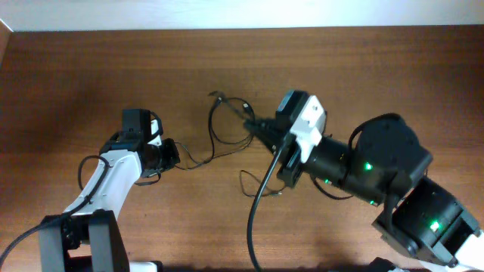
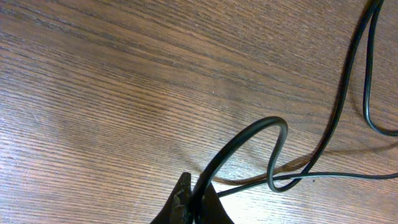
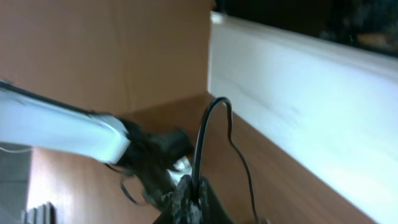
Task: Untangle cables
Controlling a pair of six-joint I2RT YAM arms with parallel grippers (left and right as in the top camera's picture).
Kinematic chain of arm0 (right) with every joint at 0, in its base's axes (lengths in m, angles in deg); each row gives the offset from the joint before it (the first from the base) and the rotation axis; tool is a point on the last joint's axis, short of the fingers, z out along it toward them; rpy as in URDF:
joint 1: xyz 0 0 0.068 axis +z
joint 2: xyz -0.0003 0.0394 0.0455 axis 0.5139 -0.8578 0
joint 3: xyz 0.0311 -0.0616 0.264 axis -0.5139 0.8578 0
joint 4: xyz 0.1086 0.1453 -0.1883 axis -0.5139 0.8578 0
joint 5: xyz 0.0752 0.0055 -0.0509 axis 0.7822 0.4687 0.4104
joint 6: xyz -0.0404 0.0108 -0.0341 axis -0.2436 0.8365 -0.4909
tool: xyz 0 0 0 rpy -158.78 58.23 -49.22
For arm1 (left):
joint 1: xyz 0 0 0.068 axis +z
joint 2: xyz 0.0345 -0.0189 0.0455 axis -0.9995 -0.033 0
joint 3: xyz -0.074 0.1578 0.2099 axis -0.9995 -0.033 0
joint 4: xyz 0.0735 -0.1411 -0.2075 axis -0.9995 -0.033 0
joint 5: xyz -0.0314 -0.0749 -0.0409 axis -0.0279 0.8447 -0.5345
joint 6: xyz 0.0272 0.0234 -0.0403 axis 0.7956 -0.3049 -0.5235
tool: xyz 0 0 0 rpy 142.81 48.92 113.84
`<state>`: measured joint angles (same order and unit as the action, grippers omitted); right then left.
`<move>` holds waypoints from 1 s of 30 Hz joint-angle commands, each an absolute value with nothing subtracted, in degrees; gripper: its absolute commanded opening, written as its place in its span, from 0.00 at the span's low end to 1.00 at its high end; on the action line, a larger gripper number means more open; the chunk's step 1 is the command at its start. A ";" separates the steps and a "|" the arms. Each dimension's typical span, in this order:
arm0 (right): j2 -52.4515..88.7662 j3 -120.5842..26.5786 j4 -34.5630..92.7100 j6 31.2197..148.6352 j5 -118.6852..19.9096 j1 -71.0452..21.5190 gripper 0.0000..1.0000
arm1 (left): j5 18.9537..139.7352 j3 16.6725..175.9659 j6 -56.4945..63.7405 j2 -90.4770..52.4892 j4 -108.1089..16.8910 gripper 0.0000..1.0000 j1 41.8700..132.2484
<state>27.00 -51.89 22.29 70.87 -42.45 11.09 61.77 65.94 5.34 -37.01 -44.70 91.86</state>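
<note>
The left gripper [image 1: 172, 153] and right gripper [image 1: 253, 125] each pinch the cables [image 2: 272, 121] mid-table [image 1: 91, 68], where loops seemingly cross between them, so untangling looks unfinished.

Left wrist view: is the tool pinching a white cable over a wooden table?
Only the colour is wrong: the cable pinched in the left tool is black, not white. The left wrist view shows it looping over the wooden table.

Several thin black flexible cables [image 2: 273, 121] lie in loose, crossing loops near the middle of the brown wooden tabletop [image 1: 76, 68], one stretch arching up off the wood.
</note>
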 commanded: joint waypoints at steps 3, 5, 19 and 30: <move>25.32 -52.65 27.69 73.93 -43.67 0.80 0.04 | 61.31 66.13 4.99 -37.52 -44.72 0.01 92.01; 24.44 -52.65 28.25 75.41 -41.27 -4.16 0.04 | 61.31 66.13 4.99 -37.52 -44.72 0.02 92.01; 15.94 -52.65 6.92 74.78 -27.65 -34.35 0.04 | 61.29 66.13 4.99 -37.52 -44.85 0.02 92.01; 2.28 -52.65 30.02 69.80 -17.01 -36.14 0.04 | 61.29 66.13 4.99 -37.52 -44.85 0.02 92.01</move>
